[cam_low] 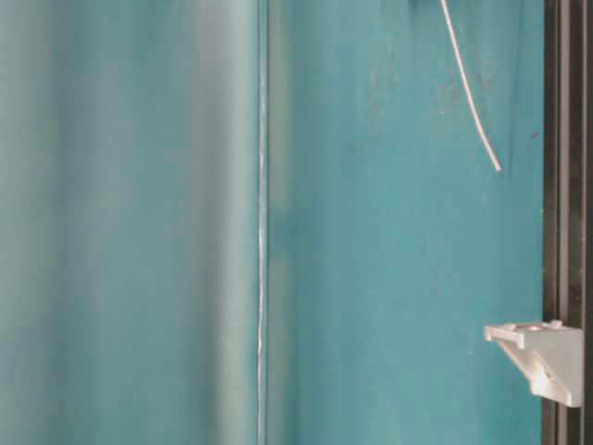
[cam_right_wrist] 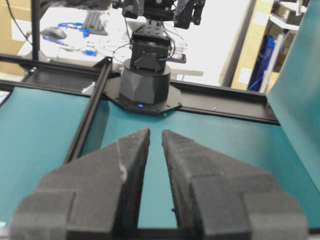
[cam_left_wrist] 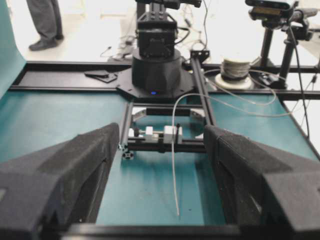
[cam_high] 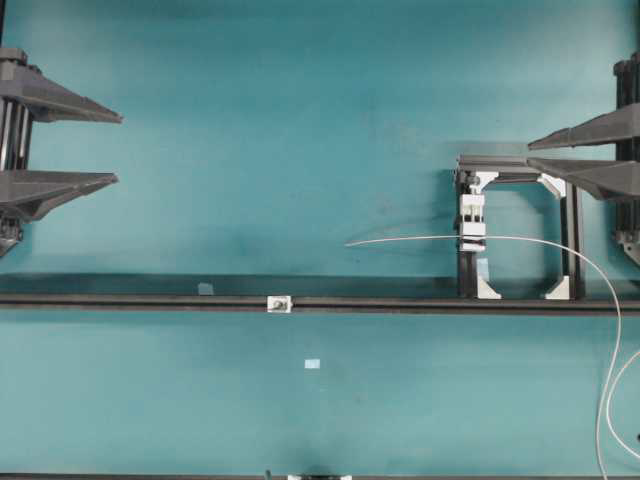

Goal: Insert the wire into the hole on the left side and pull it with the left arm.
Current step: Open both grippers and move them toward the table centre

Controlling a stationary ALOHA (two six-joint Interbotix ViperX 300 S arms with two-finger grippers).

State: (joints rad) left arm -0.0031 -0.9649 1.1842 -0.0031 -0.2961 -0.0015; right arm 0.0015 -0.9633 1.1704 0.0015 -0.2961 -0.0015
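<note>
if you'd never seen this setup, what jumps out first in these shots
Probably the wire: a thin pale line arcing from the right edge over the teal table, through a white clamp on a black frame, its free end hanging in the open. Next, the long black rail crossing the table, carrying the small white fitting with the hole. Both grippers, left and right, wait empty at the sides.

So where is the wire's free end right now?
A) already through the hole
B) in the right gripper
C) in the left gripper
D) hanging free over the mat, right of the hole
D: the wire ends in open air short of the hole, with both grippers empty at the sides.
</note>
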